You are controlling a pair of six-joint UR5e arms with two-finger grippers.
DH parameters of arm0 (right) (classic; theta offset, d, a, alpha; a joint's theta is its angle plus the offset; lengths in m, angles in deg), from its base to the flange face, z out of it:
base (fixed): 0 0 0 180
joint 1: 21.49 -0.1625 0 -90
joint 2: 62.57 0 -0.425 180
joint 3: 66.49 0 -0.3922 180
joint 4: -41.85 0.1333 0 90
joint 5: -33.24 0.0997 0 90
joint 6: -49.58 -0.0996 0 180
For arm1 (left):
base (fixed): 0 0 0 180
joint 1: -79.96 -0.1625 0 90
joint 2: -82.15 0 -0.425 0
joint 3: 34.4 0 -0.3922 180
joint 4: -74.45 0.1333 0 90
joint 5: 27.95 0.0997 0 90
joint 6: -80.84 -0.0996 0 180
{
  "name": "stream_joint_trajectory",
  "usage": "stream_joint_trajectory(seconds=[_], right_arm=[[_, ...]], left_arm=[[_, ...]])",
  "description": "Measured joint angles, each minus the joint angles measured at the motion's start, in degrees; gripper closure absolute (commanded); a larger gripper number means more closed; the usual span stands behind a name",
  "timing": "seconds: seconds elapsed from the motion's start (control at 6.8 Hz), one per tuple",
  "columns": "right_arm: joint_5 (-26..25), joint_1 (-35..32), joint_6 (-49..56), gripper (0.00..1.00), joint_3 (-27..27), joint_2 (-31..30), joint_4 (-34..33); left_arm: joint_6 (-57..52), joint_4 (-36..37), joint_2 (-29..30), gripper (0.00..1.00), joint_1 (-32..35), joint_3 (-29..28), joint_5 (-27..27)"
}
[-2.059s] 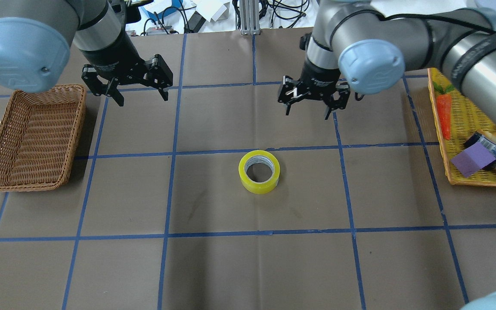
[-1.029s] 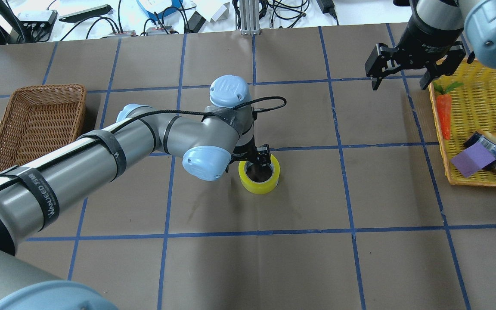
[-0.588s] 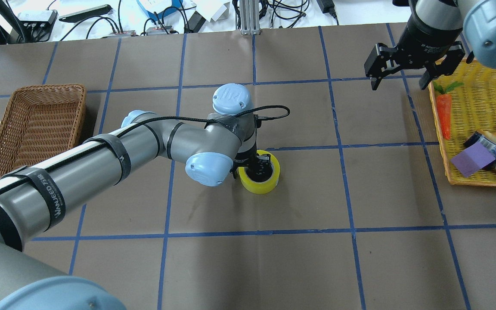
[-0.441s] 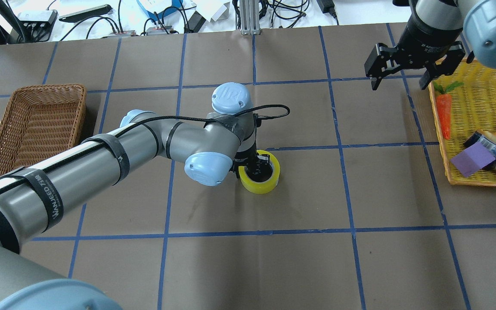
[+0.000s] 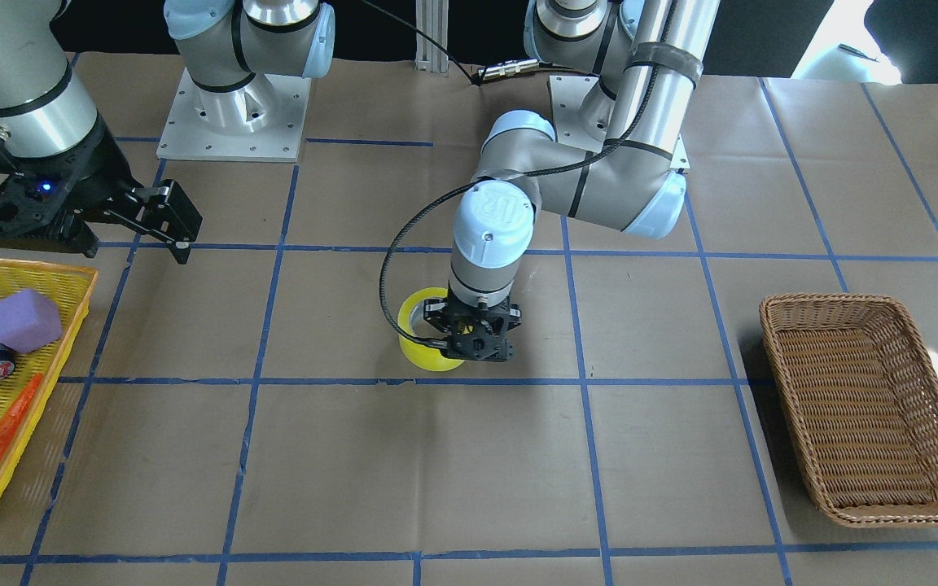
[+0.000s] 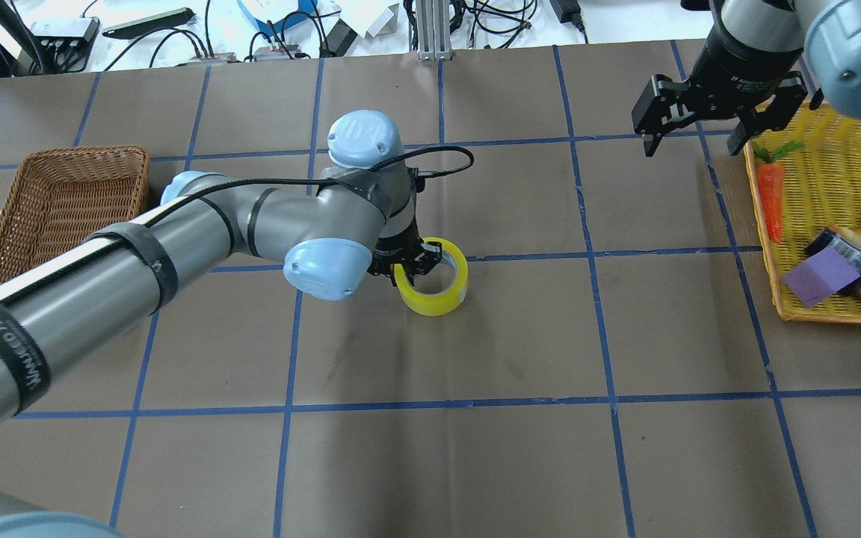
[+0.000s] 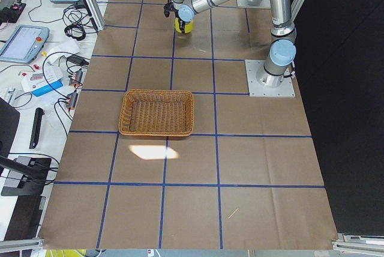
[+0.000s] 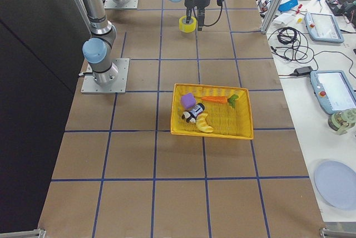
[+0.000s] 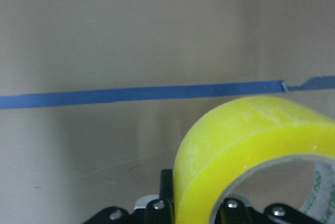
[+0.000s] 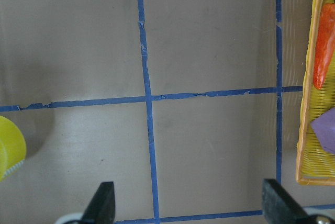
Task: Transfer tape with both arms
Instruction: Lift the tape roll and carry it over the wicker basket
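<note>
Facing upward, tape (image 6: 431,304) axis vertical

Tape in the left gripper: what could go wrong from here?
1. The left gripper pinches only one wall of the tape, with one of its fingers inside the ring, so the roll may swing or slip when it is carried.
2. The right gripper hangs open far off, by the yellow tray; a misjudged hand-over could drop the roll.

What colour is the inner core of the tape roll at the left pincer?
Pale whitish, inside the yellow tape; clearest in the left wrist-mounted view.
</note>
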Motion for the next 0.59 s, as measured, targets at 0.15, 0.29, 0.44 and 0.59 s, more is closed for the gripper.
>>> stream_joint_trajectory(seconds=[0.15, 0.29, 0.44, 0.59], right_arm=[[0.0, 0.0, 0.0, 0.00, 0.0, 0.0, 0.0], [0.0, 0.0, 0.0, 0.00, 0.0, 0.0, 0.0], [0.1, 0.0, 0.0, 0.00, 0.0, -0.1, 0.0], [0.1, 0.0, 0.0, 0.00, 0.0, -0.1, 0.0]], left_arm=[[-3.5, -1.4, -2.3, 0.98, -6.8, -1.4, 0.4], [-11.0, -2.6, -2.8, 0.98, -14.3, -4.3, 0.5], [-22.6, -3.9, -2.0, 0.98, -21.5, -7.5, 0.9], [-36.3, -4.4, -0.5, 0.97, -29.8, -9.7, 1.0]])
